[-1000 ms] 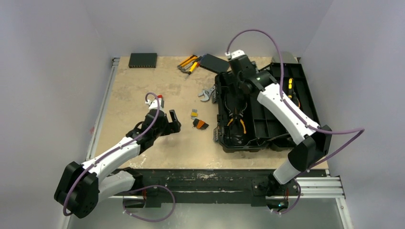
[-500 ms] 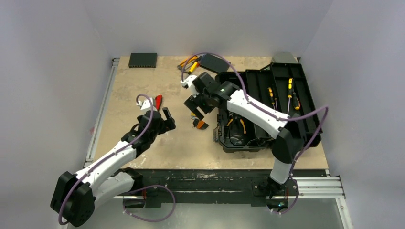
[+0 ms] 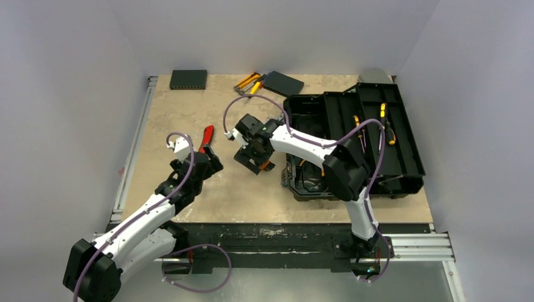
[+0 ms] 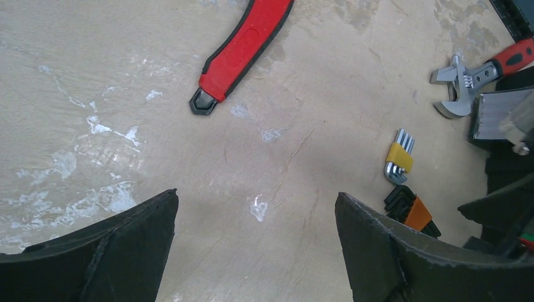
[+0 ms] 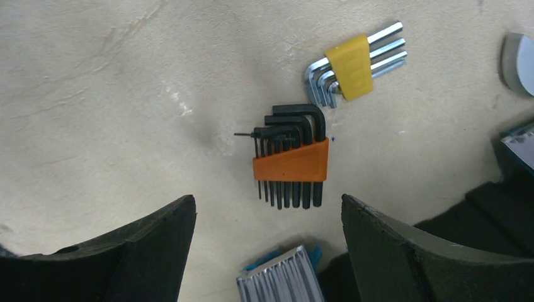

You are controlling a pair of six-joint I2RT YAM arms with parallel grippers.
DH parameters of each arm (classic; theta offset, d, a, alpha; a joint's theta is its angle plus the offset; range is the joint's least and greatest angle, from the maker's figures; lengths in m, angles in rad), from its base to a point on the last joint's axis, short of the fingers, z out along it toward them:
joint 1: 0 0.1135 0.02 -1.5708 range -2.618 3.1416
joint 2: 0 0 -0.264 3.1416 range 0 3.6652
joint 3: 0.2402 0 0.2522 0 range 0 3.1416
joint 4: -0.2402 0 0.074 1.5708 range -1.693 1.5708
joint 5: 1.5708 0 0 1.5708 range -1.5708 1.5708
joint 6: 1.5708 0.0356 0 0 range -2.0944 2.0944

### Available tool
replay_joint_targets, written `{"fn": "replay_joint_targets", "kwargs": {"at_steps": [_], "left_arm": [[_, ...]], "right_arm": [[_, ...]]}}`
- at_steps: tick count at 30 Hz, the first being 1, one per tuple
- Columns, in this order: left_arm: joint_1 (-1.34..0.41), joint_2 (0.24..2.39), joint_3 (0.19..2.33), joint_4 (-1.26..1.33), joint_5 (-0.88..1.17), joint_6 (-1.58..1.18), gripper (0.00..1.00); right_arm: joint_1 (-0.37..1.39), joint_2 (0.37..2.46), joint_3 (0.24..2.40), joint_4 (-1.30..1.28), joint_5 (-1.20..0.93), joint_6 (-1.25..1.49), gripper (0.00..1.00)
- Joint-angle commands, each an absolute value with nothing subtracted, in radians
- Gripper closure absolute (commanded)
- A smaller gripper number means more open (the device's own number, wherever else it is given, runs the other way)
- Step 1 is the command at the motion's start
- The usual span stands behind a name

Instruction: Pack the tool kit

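Two hex-key sets lie on the table [image 3: 170,107], left of the open toolbox [image 3: 315,192]: a black set in an orange holder [image 5: 291,162] and, just beside it, a silver set in a yellow holder [image 5: 352,66]. The right gripper [image 5: 267,202] hangs over the orange-holder set with its jaws wide apart and nothing between them. In the right wrist view the set shows in the gap between the two fingers [image 5: 145,251].

The left gripper [image 4: 255,198] hovers over bare tabletop, its jaws also spread wide and empty. A red-handled utility knife [image 4: 242,47] lies ahead of it, apart from both fingers. Off to its right, an adjustable wrench with a red handle [image 4: 469,78] rests on the table beyond the yellow-holder set.

The toolbox sits on the right half of the table, opened out so that its two black halves lie side by side. Two yellow-black screwdrivers [image 3: 357,129] lie in the right-hand half. The right arm crosses over the left-hand half and hides part of it.

At the far edge, more yellow-black tools [image 3: 249,82] lie just beside a flat black box [image 3: 283,83], and a dark slim box [image 3: 188,78] sits near the far left corner
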State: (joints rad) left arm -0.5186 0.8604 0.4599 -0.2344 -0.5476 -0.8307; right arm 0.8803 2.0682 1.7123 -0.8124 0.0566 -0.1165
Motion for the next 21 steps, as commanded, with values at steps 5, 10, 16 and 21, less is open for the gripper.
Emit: {"fn": "replay_joint_targets", "kwargs": {"at_steps": [5, 10, 16, 21], "left_arm": [[-0.52, 0.88, 0.483, -0.225, -0.548, -0.821, 0.1], [-0.52, 0.888, 0.486, -0.209, -0.522, -0.8, 0.1], [-0.519, 0.886, 0.488, -0.214, -0.524, -0.798, 0.1], [-0.52, 0.884, 0.488, -0.215, -0.525, -0.798, 0.1]], "right_arm": [[0.856, 2.149, 1.821, -0.861, 0.038, -0.197, 0.18], [0.822, 2.167, 1.827, -0.854, -0.014, -0.216, 0.17], [0.798, 2.209, 1.834, -0.895, -0.059, -0.239, 0.19], [0.798, 2.234, 1.822, -0.9, -0.094, -0.258, 0.21]]}}
